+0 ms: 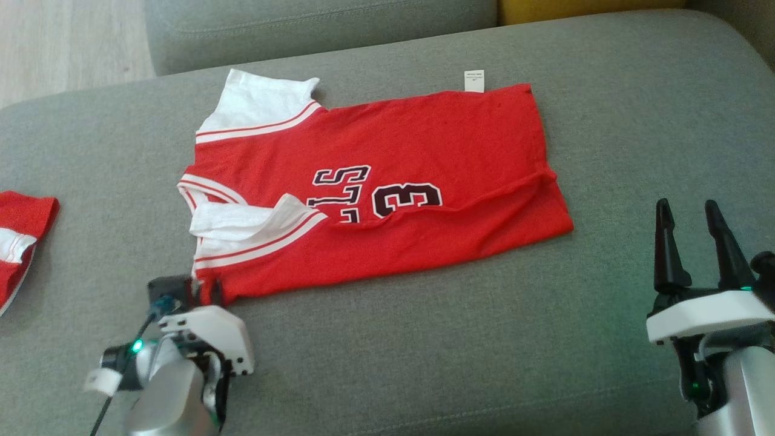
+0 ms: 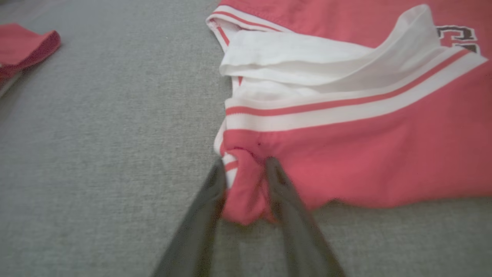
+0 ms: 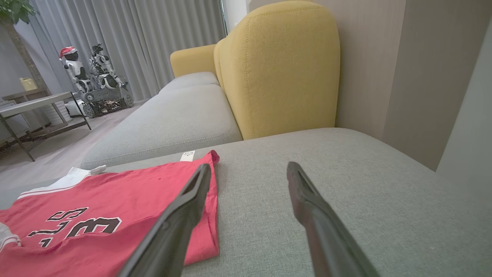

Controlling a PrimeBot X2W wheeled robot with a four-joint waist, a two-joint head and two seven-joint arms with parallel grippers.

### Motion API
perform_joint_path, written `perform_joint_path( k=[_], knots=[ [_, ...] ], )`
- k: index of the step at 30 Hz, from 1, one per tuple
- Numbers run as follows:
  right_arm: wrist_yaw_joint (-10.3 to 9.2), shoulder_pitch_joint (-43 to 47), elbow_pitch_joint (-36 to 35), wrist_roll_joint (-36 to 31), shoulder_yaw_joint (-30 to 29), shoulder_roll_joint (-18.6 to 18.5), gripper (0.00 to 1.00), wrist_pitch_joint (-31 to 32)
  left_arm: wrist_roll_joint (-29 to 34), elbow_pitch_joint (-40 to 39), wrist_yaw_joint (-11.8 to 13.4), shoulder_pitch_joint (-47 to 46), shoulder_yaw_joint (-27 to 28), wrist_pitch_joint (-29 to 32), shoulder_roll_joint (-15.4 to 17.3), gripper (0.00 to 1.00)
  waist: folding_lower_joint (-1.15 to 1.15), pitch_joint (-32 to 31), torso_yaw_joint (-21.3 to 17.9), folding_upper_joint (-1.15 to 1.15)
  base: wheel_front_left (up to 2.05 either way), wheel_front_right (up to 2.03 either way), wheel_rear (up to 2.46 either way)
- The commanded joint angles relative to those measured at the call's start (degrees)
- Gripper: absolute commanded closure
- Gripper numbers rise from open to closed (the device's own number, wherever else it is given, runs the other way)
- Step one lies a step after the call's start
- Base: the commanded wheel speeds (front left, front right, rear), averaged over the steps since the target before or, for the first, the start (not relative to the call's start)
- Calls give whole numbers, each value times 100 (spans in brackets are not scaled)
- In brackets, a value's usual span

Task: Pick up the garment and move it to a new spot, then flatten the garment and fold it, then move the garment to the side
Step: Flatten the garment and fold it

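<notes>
A red jersey (image 1: 387, 188) with white sleeves and black lettering lies spread on the grey sofa seat (image 1: 424, 339), its near long edge folded over. My left gripper (image 1: 206, 292) is shut on the jersey's near left corner (image 2: 246, 192), and the red cloth bunches between the two dark fingers (image 2: 207, 200). My right gripper (image 1: 687, 212) hangs open above the seat, just right of the jersey's hem (image 3: 200, 231), holding nothing. A white label (image 1: 474, 80) sticks out at the far edge.
A second red and white garment (image 1: 18, 242) lies at the seat's left edge. A yellow cushion (image 3: 276, 69) stands behind the seat, with another grey seat (image 3: 173, 115) beyond. Wooden floor (image 1: 60, 42) shows at the far left.
</notes>
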Motion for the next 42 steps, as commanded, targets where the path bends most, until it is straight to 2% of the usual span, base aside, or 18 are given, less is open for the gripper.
perform_joint_path(
  k=[1, 5, 9, 17, 20, 26, 36, 37, 38, 39, 42],
  knots=[
    [-4, -153, -231, -30, 83, -43, 0, 18, -13, 33, -7, -106, 70, 73, 88, 100, 0, 7, 26, 0, 0, 0, 0],
    [-4, -157, -213, -25, 100, -11, 0, 59, -59, -12, -122, -216, 37, -100, 67, 100, 0, 13, 150, 0, 0, 0, 0],
    [-4, -192, -11, 35, 239, 58, 0, 281, -74, -462, -142, -244, 50, -295, 48, 100, 0, 21, 311, 0, 0, 0, 0],
    [-4, -693, 1165, 319, -15, 277, 0, 1058, 99, -1983, -123, 135, -28, -336, 14, 100, 0, 152, 636, 0, 0, 0, 0],
    [-4, -944, 1620, 45, -5, 182, 0, 1123, 147, -2264, -159, 256, -136, -336, -3, 100, 0, 219, 729, 0, 0, 0, 0],
    [-4, -1440, 2444, 100, -53, 210, 0, 1152, 177, -2483, -172, 374, -317, -337, -30, 100, 0, 332, 823, 0, 0, 0, 0],
    [-4, -2220, 3400, 65, 280, -57, 0, 1330, 185, -2611, -176, 263, -436, -332, -26, 100, 0, 581, 854, 0, 0, 0, 0],
    [-4, -2291, 3490, 122, 385, -86, 35, 1425, 184, -2608, -178, 238, -446, -331, -26, 100, 0, 596, 860, 0, 0, 0, 0],
    [-4, -2354, 3555, 204, 488, -120, 91, 1508, 182, -2601, -179, 211, -454, -330, -26, 100, 0, 606, 867, 0, 0, 0, 0],
    [-4, -2410, 3595, 295, 604, -159, 100, 1578, 178, -2592, -178, 184, -459, -329, -26, 100, 0, 612, 875, 0, 0, 0, 0],
    [-4, -2508, 3618, 587, 920, -309, 100, 1714, 157, -2552, -161, 130, -455, -329, -18, 100, 0, 587, 887, 0, 0, 0, 0]
  ],
)
